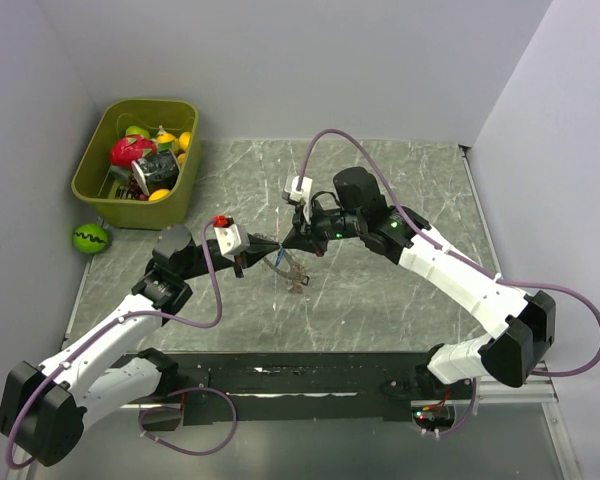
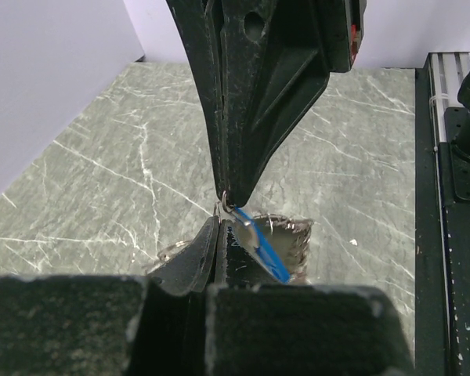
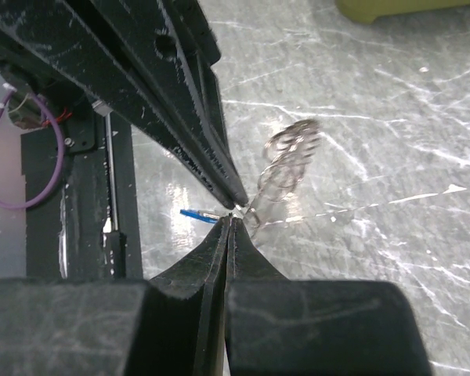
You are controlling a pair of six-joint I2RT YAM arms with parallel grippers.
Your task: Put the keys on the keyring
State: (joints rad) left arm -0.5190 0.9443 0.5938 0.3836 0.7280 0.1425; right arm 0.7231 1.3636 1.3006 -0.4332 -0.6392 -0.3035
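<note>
Grey desk, a tip-to-tip meeting above it.
Both pinched shut, left hand and right hand, by the ring; steady it, ease the blue key on.

Robot lab test cell, plain white walls, marble-pattern tabletop, green bin of toy fruit

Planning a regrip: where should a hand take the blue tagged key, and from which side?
Probably the blue tag, pinched across its flat faces near the free end: a thin strip sticking out clear of where the shut left hand and right hand meet tip to tip. Come from the tag's side, away from the keyring loop on the opposite side of the tips.
</note>
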